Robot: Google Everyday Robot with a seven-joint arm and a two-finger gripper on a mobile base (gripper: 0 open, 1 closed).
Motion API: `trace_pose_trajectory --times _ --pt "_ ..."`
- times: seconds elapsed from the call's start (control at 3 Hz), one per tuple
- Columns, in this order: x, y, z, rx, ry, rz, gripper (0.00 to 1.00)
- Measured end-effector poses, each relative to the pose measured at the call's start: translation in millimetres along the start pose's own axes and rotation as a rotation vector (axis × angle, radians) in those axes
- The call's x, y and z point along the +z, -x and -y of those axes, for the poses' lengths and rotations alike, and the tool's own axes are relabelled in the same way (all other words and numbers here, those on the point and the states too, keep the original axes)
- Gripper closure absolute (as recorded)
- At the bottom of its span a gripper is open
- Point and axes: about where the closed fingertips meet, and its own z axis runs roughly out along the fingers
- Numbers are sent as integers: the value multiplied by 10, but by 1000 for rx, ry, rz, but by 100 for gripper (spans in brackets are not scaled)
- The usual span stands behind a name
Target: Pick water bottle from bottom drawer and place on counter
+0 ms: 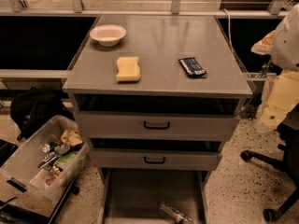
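Observation:
The water bottle [175,213] lies on its side on the grey floor of the open bottom drawer [135,195], near the front right. It is clear, crinkled and glinting. The counter [159,41] is the flat grey top of the cabinet. My arm hangs at the right edge of the camera view. Its gripper [270,118] points down beside the cabinet's right side, higher than the counter. It is well above and to the right of the bottle and touches nothing.
On the counter are a white bowl [108,34], a yellow sponge [128,69] and a dark blue snack packet [192,67]. Two black-handled drawers [156,125] sit slightly open above. A clear bin of clutter [44,160] stands at the left and an office chair base [273,171] at the right.

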Motion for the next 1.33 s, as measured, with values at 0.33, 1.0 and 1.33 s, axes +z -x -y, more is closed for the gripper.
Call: trace_pose_trajectory --times 0.33,1.0,1.33 --pt "0 0 0 0 0 0 0" --pt "384 25 -105 34 52 266 0" --pt "1233 -41 -388 64 171 477 0"
